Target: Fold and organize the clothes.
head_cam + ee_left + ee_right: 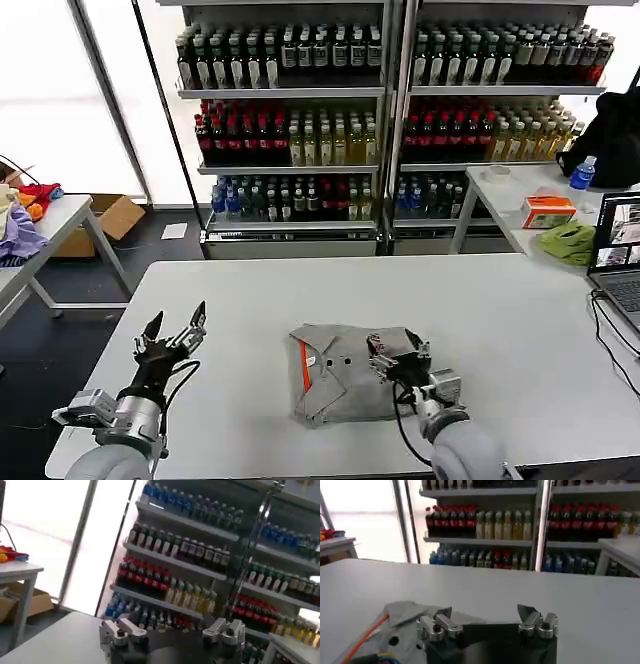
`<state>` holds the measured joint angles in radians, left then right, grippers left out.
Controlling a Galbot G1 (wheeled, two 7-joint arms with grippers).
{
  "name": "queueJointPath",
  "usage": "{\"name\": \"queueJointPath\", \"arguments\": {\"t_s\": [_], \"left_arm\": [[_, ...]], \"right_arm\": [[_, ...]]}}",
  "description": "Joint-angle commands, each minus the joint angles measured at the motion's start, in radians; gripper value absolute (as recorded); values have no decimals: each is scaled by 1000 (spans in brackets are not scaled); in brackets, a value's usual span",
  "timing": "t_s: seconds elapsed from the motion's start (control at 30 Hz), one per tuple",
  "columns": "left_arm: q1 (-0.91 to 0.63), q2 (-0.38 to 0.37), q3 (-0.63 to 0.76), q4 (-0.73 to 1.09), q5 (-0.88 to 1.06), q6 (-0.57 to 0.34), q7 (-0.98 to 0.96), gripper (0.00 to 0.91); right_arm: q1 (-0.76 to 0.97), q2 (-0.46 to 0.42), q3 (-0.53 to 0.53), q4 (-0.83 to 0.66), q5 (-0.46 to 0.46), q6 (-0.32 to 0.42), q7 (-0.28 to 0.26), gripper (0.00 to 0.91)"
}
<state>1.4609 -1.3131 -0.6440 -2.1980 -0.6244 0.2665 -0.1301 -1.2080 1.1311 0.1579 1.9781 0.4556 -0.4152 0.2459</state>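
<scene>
Overhead, folded grey collared shirt (pixel 352 385) lies mid-table (pixel 500 310). Right gripper (pixel 398 356) over its 3 o'clock edge, fingers spread, holding nothing. Left gripper (pixel 172 332) at 9 o'clock, well apart, open, empty. Left wrist: bottle shelves (pixel 200 555). Right wrist: shirt collar (pixel 402 611) left of open fingers (pixel 442 622).

The right gripper (pixel 398 358) covers the right part of the folded shirt (pixel 335 385), so we cannot tell whether it touches the cloth. In the right wrist view the shirt (pixel 395 630) is cut off at the edge. We cannot read the labels on the bottles (pixel 300 60) on the far shelves. The laptop (pixel 620 255) at the table's right side is cut by the picture's edge
</scene>
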Motion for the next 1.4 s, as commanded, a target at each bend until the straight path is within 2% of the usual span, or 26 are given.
{"name": "queueJointPath", "arguments": {"t_s": [0.03,0.13,0.4,0.47,0.5,0.53,0.57,0.7,0.77,0.8,0.87,0.9,0.93,1.0,1.03,1.07,1.1,1.13,1.27,1.4], "left_arm": [[30,-11,-9,6,14,-7,5,907],[28,-15,1,6,20,-9,6,907],[21,-16,13,10,25,-11,6,907],[22,-15,11,5,24,-11,6,907],[23,-14,10,3,24,-12,6,907],[26,-11,6,-2,20,-11,6,907],[29,-9,3,-7,18,-12,7,907],[39,-2,-10,-13,11,-13,12,907],[41,-1,-8,-11,11,-18,16,907],[41,-1,-8,-10,11,-18,19,907],[43,2,-8,-8,20,-33,28,907],[45,4,-9,-8,24,-39,34,907],[49,8,-12,-7,30,-44,41,907],[64,19,-21,-8,30,-63,59,907],[72,23,-27,-9,29,-69,64,907],[80,28,-32,-10,29,-74,71,907],[90,32,-38,-9,30,-87,81,907],[100,35,-40,-10,32,-94,83,907],[133,39,-39,-6,66,-131,108,907],[161,46,-30,-1,89,-156,118,907]], "right_arm": [[63,86,-147,-148,-42,17,139,907],[57,91,-138,-149,-41,-46,206,907],[45,85,-130,-133,-72,-56,203,907],[39,79,-122,-101,-58,-12,177,907],[36,76,-118,-89,-59,33,167,907],[26,71,-105,-47,-71,105,150,907],[17,65,-87,-1,-89,142,135,907],[-17,22,-11,155,-90,196,72,907],[-49,-8,65,211,-80,221,33,907],[-61,-17,83,222,-78,228,6,907],[-129,-43,187,256,-51,250,-70,907],[-161,-49,218,264,-35,253,-89,907],[-212,-56,319,270,11,272,-146,907],[-309,-61,422,265,65,335,-228,907],[-354,-65,487,255,83,364,-255,907],[-397,-69,521,232,91,429,-278,907],[-409,-70,521,224,95,450,-287,907],[-451,-67,580,186,114,510,-328,907],[-491,-30,662,95,117,594,-399,907],[-481,1,699,-10,120,614,-411,907]]}}
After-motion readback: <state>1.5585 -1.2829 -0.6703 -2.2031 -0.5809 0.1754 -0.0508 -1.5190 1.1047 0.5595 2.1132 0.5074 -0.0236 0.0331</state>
